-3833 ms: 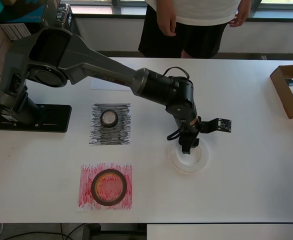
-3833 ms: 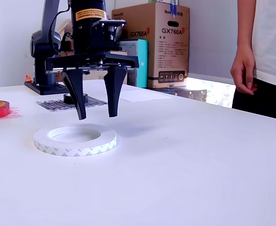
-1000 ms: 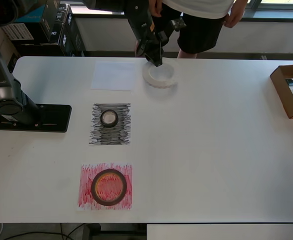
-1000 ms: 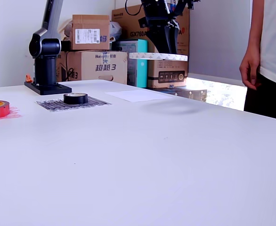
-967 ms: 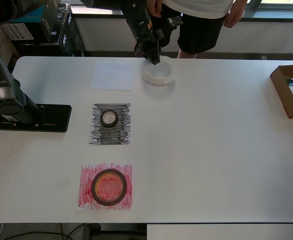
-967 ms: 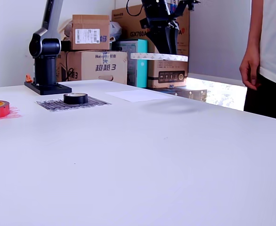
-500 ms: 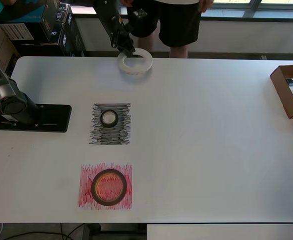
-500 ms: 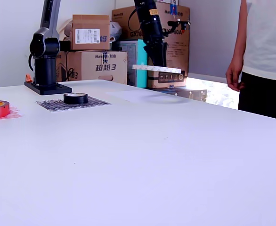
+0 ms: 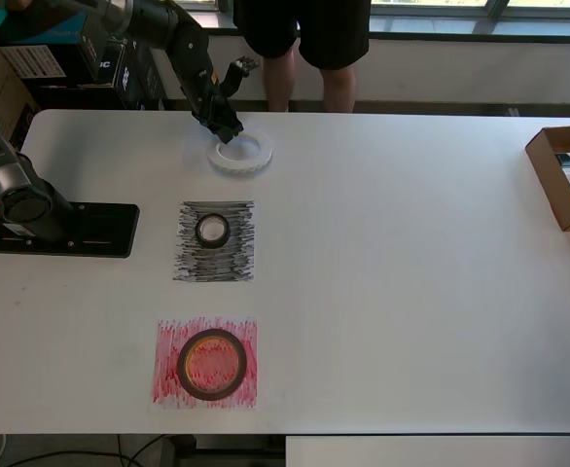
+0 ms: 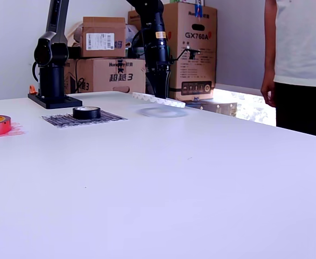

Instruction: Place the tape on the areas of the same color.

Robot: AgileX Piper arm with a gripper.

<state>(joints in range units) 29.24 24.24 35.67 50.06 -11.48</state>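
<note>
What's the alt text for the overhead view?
The black gripper holds a large white translucent tape roll near the far edge of the white table. Nearer, a small black tape roll sits on a black scribbled patch and a reddish-brown tape roll on a red scribbled patch.

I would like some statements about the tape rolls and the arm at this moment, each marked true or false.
1. The black tape roll lies on the black scribbled patch. True.
2. The gripper holds the reddish-brown roll. False: it holds the white tape roll; the reddish-brown one lies on the red patch.
3. In the exterior view, the white roll hangs tilted above the table. True.
4. A cardboard box sits at the overhead view's left edge. False: it sits at the right edge.
</note>
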